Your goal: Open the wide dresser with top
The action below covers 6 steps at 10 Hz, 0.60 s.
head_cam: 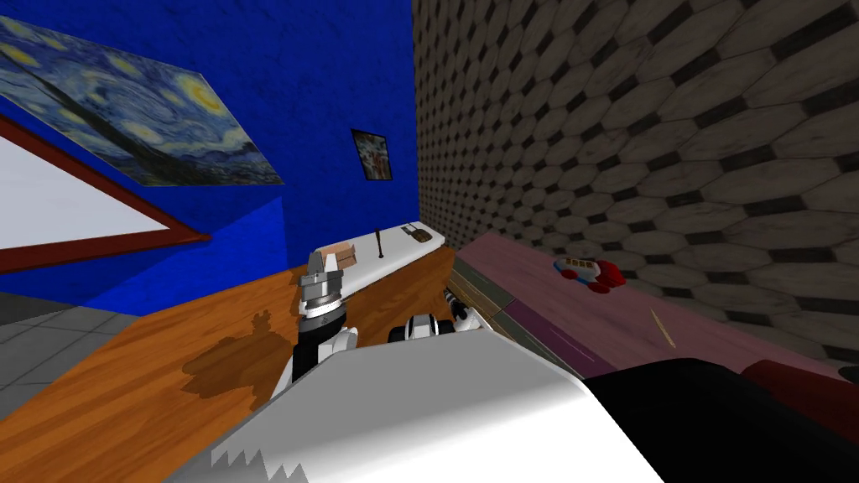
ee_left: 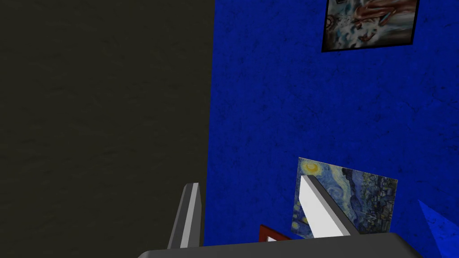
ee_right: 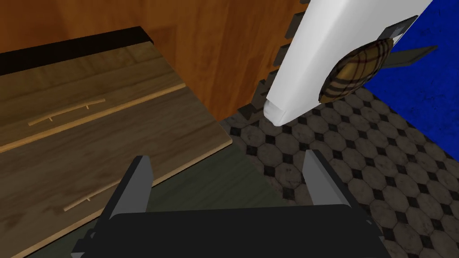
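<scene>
The wide dresser has a mauve top (head_cam: pixel 537 302) and wood-grain drawer fronts (ee_right: pixel 89 148), each with a thin light bar handle (ee_right: pixel 67 109). A second handle (ee_right: pixel 83 201) lies close beside my right gripper's left finger. My right gripper (ee_right: pixel 228 179) is open and empty, just off the edge of the drawer fronts and touching nothing. In the head view it sits low at the dresser's front corner (head_cam: pixel 460 309). My left gripper (head_cam: pixel 321 267) is raised over the orange floor, away from the dresser. Its fingers (ee_left: pixel 190 215) stand open with nothing between them.
A red and blue toy (head_cam: pixel 590 272) and a thin stick (head_cam: pixel 663 329) lie on the dresser top. A long white table (head_cam: pixel 386 256) carrying a brown box (head_cam: pixel 340 254) and a plaid bag (ee_right: pixel 354 71) stands against the blue wall, past the dresser's end. The tiled wall (head_cam: pixel 629 126) backs the dresser.
</scene>
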### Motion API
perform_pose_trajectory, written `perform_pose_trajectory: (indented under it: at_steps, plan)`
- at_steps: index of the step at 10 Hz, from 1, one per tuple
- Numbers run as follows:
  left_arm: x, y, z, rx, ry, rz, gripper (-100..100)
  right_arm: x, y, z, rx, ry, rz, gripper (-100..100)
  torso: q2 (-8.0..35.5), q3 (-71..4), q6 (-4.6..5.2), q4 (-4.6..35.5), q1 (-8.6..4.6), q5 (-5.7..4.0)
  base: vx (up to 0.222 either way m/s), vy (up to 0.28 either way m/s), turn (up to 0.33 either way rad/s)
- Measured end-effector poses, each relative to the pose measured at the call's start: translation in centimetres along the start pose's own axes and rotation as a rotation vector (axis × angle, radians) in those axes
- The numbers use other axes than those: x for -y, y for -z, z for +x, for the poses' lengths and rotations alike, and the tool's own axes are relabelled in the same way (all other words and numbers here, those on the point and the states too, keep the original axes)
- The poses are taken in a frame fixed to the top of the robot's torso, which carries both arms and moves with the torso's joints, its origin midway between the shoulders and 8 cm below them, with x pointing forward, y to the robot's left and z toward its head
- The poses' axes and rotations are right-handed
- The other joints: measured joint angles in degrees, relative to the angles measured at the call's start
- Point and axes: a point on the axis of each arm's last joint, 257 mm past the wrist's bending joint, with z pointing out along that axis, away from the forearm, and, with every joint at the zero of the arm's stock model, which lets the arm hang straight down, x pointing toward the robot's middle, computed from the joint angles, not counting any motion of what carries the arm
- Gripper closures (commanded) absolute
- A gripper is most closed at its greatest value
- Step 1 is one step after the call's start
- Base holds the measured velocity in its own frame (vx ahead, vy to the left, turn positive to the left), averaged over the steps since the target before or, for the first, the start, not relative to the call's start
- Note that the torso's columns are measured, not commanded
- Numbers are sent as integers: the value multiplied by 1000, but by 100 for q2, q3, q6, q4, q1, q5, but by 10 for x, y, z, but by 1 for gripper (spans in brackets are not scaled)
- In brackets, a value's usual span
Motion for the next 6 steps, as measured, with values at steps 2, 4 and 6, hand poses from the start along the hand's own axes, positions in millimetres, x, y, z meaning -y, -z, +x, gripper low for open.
perform_pose_trajectory:
  at_steps: [2, 4, 6]
  plan:
    - [0, 0, 0, 0, 0, 0, 0, 22, -4, 12, -11, 39, 71, -100, -1, 0, -9, 0, 4, -1, 8, -7, 247]
    - [0, 0, 0, 0, 0, 0, 0, 41, -5, 15, -19, 65, 132, -100, 1, 0, 0, 1, -2, 0, 6, -6, 94]
    - [0, 0, 0, 0, 0, 0, 0, 68, -3, 20, -28, 119, 214, -100, 0, 0, -2, 0, 0, -1, 6, -9, 84]
